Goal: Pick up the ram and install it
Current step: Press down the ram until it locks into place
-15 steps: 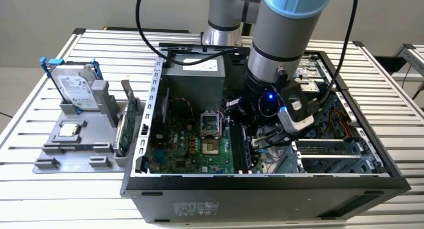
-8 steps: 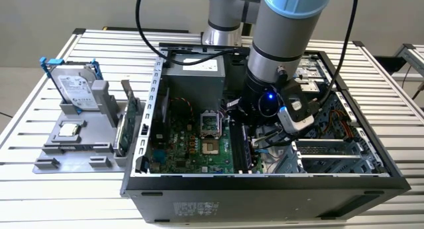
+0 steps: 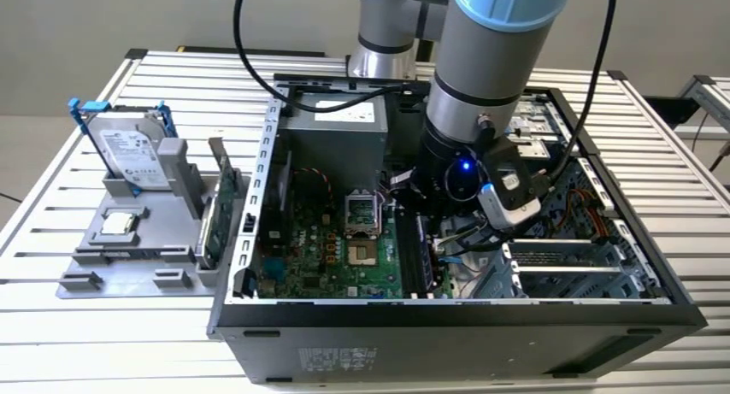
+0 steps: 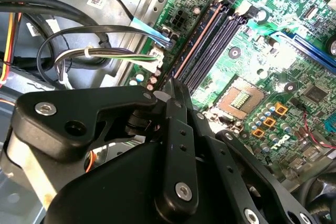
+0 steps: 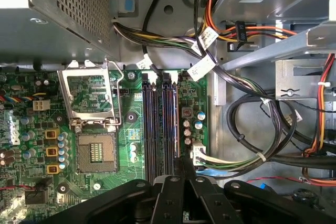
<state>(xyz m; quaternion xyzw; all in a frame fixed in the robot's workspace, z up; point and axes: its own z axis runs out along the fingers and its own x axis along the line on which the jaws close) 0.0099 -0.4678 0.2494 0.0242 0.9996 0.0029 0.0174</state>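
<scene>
We see the gripper (image 3: 456, 240) lowered into the open computer case (image 3: 456, 313) on the tabletop (image 3: 68, 343), right above the memory slots (image 5: 160, 124) of the motherboard (image 3: 331, 240). In both wrist views the jaws are pressed together with nothing between them, above the slots beside the empty processor socket (image 5: 94, 111). Whether the ram has been brought to its slot we cannot tell, but the jaws are not holding it. The hard drive (image 3: 128, 155) stands in the grey holder (image 3: 137, 261) outside the case.
</scene>
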